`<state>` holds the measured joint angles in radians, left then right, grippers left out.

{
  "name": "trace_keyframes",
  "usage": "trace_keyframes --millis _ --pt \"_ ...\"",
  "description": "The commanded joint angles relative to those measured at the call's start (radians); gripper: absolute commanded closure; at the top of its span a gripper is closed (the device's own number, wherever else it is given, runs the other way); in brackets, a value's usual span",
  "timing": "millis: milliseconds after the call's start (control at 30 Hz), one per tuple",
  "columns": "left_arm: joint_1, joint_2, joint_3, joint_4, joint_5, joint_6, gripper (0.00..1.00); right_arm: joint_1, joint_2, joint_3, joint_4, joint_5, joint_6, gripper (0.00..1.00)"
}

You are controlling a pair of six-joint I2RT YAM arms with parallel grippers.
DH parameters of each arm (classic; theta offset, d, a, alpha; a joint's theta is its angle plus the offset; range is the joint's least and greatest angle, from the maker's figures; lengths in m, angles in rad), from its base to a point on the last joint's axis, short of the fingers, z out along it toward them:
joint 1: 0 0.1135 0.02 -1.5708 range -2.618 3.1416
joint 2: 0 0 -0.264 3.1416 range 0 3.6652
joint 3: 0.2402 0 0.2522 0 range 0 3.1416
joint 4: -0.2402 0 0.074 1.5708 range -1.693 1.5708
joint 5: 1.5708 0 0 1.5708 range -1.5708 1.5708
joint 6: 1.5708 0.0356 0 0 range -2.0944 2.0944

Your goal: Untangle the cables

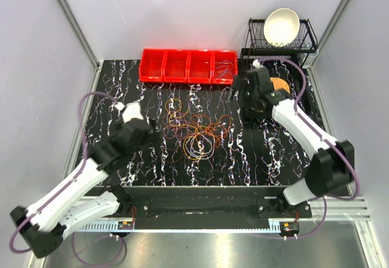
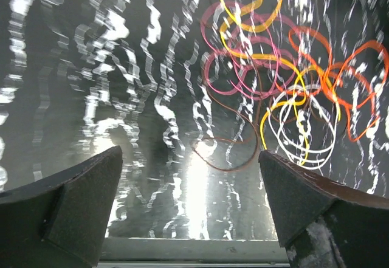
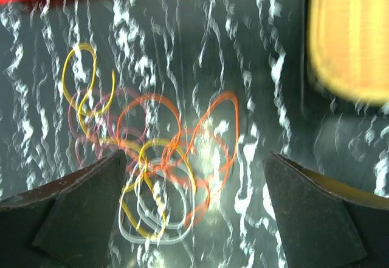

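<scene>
The cables lie in a loose tangle of orange, yellow, pink, brown and whitish loops in the middle of the black marbled table. My left gripper hangs just left of the pile. In the left wrist view it is open and empty, with the cables ahead to the right and a brown loop nearest. My right gripper sits at the pile's upper right. It is open above the table, with the cables below its left finger. Nothing is held.
A row of red bins stands at the back, and the rightmost one holds a thin cable. A black dish rack with a white bowl is at the back right. An orange-yellow object lies beside the right arm.
</scene>
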<state>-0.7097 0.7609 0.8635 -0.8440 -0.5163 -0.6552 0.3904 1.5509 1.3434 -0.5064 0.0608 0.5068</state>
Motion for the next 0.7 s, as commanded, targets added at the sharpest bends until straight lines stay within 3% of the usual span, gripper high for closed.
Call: trace_keyframes --millis 0,267,467,667 --pt "-0.002 0.153 -0.026 0.221 0.102 -0.014 0.06 0.005 -0.178 -0.144 0.088 -0.101 0.094 0.0" --pt "-0.002 0.331 -0.101 0.482 0.102 -0.006 0.11 0.027 -0.261 -0.282 0.063 -0.21 0.125 0.04" --pt "-0.002 0.512 -0.1 0.537 0.087 -0.012 0.21 0.041 -0.302 -0.348 0.054 -0.231 0.108 0.05" --pt "-0.001 0.587 -0.126 0.566 0.091 -0.009 0.17 0.061 -0.314 -0.363 0.048 -0.25 0.111 0.05"
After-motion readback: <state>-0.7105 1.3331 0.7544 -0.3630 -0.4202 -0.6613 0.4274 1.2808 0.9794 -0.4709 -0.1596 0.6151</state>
